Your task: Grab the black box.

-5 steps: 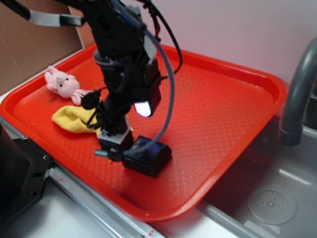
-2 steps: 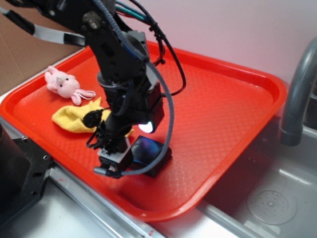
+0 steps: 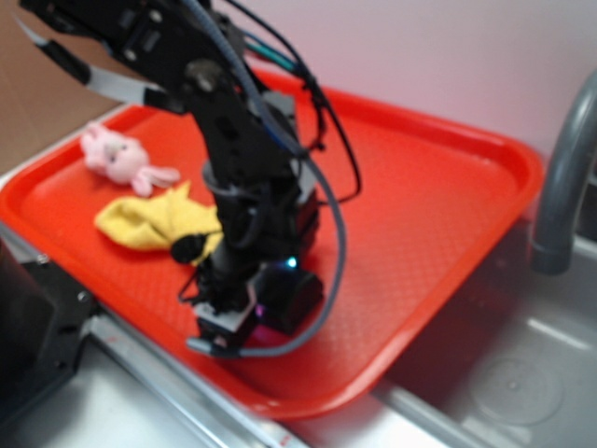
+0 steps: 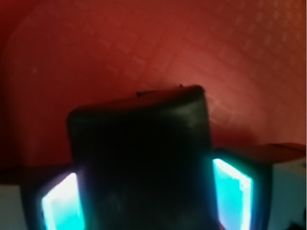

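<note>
Your gripper (image 3: pixel 244 322): lowered over the black box (image 4: pixel 141 163), one finger (image 4: pixel 232 194) on each side of it; contact cannot be told. Black box: near front edge of red tray (image 3: pixel 438 187). Also on your tray: yellow cloth (image 3: pixel 154 222), pink plush bunny (image 3: pixel 117 157), far left.

a red tray (image 3: pixel 438 187) with a waffled floor and a raised rim is seen resting on the metal counter (image 3: pixel 140 411) beside a sink basin (image 3: pixel 513 373). on the tray are laid a pink plush toy (image 3: pixel 117 157), a yellow cloth (image 3: pixel 154 224) just beside it, and the black box (image 3: pixel 294 299) near the front rim.
</note>
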`<state>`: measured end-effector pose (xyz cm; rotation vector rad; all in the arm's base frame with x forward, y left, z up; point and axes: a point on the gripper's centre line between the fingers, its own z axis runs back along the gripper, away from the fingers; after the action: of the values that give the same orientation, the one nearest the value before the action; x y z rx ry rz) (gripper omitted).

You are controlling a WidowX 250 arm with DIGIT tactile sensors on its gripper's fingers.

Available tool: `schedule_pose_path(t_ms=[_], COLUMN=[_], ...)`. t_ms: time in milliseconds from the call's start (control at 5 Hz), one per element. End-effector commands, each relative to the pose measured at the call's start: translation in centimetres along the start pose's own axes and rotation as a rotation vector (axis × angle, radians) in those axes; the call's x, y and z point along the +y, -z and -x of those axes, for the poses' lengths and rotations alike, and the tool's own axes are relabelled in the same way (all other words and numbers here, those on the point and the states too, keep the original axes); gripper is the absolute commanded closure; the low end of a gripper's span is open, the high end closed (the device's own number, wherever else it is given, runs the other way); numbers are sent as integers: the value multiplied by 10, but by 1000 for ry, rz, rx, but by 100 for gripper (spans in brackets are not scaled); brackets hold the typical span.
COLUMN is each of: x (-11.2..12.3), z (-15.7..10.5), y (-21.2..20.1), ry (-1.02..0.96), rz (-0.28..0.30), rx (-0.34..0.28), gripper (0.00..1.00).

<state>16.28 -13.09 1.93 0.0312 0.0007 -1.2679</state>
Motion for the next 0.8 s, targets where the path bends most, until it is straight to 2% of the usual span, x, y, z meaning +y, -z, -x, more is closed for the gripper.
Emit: schedule_pose_path(t_ms=[0, 200, 400, 600], x=[1, 7, 15, 38], z=[-15, -3, 10, 30], y=[5, -16, -36, -69], ry=[8, -87, -338, -588], rz=[9, -21, -6, 20], rx=[-23, -48, -51, -42], gripper=[0, 100, 100, 100])
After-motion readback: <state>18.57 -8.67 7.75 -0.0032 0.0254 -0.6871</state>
